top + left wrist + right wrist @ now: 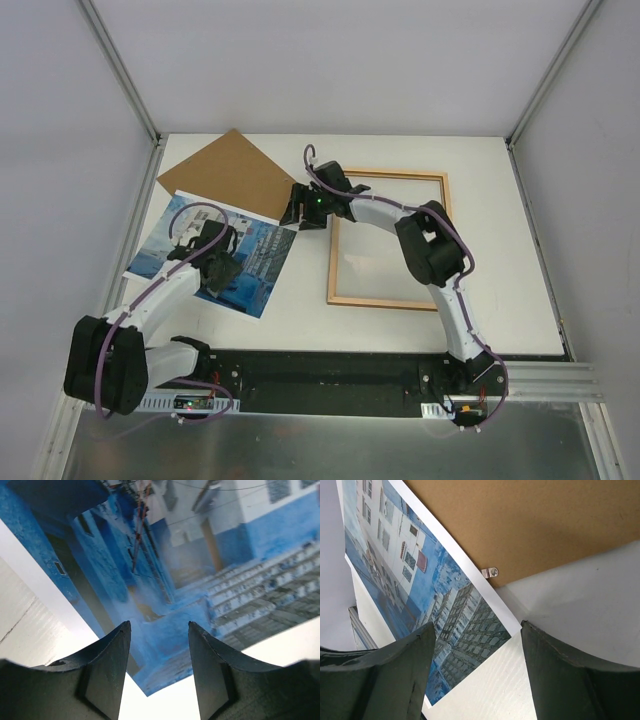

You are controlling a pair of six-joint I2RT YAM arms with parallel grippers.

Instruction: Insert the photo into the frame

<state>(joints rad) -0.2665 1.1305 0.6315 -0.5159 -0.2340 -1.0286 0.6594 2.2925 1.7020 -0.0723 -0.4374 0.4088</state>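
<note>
Hovering over the photo (215,252), left gripper (222,270) parted, fingers (107,672) empty just above the print's near corner. Photo flat on the white table (400,325), left side. Frame (388,238) lies right, well apart. Right gripper (296,208) agape, holding nothing, near the brown board (232,172) overlapped by the photo's far edge.

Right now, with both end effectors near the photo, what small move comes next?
Probably close the right end effector on the photo's right corner: its jaws stand open over that corner, and the photo lies flat, apart from the frame.
</note>
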